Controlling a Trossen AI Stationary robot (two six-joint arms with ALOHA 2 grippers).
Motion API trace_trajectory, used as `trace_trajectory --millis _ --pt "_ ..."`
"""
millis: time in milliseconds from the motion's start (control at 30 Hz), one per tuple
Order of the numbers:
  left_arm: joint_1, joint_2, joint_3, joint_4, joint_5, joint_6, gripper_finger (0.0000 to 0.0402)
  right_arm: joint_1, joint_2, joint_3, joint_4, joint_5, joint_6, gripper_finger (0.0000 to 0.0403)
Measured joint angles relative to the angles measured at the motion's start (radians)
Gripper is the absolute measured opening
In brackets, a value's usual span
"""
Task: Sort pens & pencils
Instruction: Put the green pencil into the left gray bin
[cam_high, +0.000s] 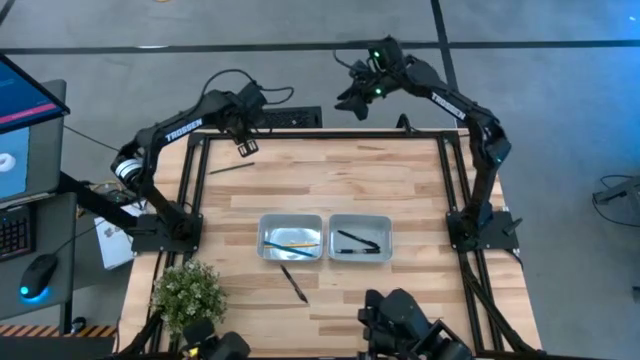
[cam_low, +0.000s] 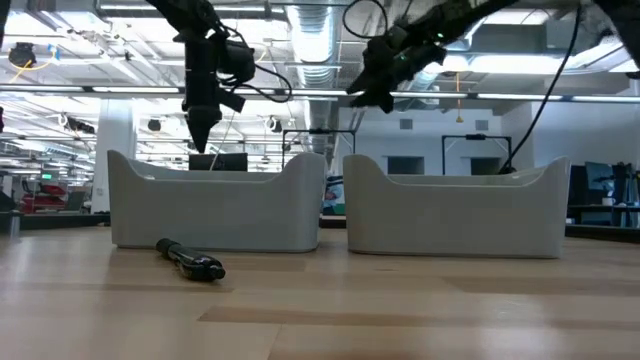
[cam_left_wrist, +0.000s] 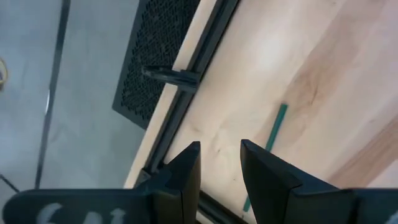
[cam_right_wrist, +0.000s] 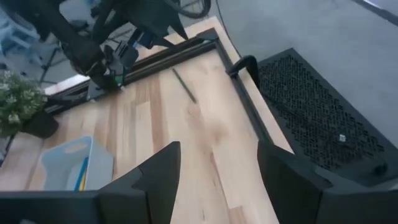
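1. Left claw (cam_high: 246, 148): raised above the far left corner of the surface (cam_high: 400, 190), fingers (cam_left_wrist: 186, 180) parted by a narrow gap, holding nothing.
2. Right claw (cam_high: 352, 103): lifted beyond the far edge of the surface, fingers (cam_right_wrist: 158, 171) spread wide, empty.
3. Dark green pencil (cam_high: 231, 167): flat on the wood near the far left corner, just beside the left claw; seen as a green stick (cam_left_wrist: 275, 127) past that claw's fingers, untouched.
4. Left tray (cam_high: 264, 232): at mid-surface, holding a yellow pencil (cam_high: 292, 236) and a light blue pencil (cam_high: 296, 245) that lie close together.
5. Right tray (cam_high: 387, 232): just beside the left tray, holding black pens (cam_high: 358, 243); exact count hard to tell.
6. Loose pen (cam_high: 294, 283): black, lying on the wood on the near side of the left tray, apart from it; low view shows it (cam_low: 190, 260) in front of that tray.
7. Plant (cam_high: 188, 290): at the near left corner.
8. Black perforated panel (cam_right_wrist: 317, 118): on the floor beyond the far edge.
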Motion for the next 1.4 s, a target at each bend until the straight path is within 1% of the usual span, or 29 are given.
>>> trace_trajectory --millis 67,167,333,400,500,567,633,800,967,1033,1133,1400 --pt "0.001 0.000 0.000 -0.001 0.006 -0.008 0.0105 -0.010 -0.056 -0.114 0.091 -0.003 0.034 0.0235" --pt "0.002 0.000 0.000 -0.018 0.009 -0.024 0.0105 -0.018 -0.155 -0.294 0.277 0.003 0.091 0.0235" --pt "0.003 0.011 0.000 -0.076 0.019 -0.011 0.0105 -0.041 -0.348 -0.580 0.586 0.087 0.203 0.0235" --pt "0.003 0.025 0.000 -0.084 0.012 -0.016 0.0105 -0.057 -0.412 -0.680 0.705 0.106 0.261 0.0235" --pt "0.001 0.043 0.001 -0.083 0.025 -0.035 0.0105 -0.080 -0.484 -0.776 0.842 0.126 0.370 0.0235" --pt "0.000 0.067 0.002 -0.104 0.026 -0.051 0.0105 -0.092 -0.514 -0.803 0.862 0.129 0.408 0.0235" --pt "-0.001 0.094 0.001 -0.138 0.026 -0.063 0.0105 -0.096 -0.531 -0.812 0.859 0.128 0.413 0.0235" --pt "0.000 0.169 0.001 -0.163 0.039 -0.086 0.0105 -0.074 -0.540 -0.813 0.862 0.129 0.415 0.0235" --pt "-0.001 0.232 0.001 -0.159 0.094 -0.095 0.0105 -0.052 -0.537 -0.814 0.860 0.128 0.424 0.0235" --pt "-0.001 0.254 0.001 -0.159 0.131 -0.096 0.0105 -0.046 -0.537 -0.814 0.859 0.128 0.424 0.0235" --pt "-0.001 0.276 0.001 -0.159 0.173 -0.099 0.0105 -0.048 -0.536 -0.814 0.858 0.128 0.424 0.0235" --pt "0.006 0.288 0.000 -0.159 0.179 -0.085 0.0105 -0.048 -0.536 -0.814 0.839 0.128 0.425 0.0235"
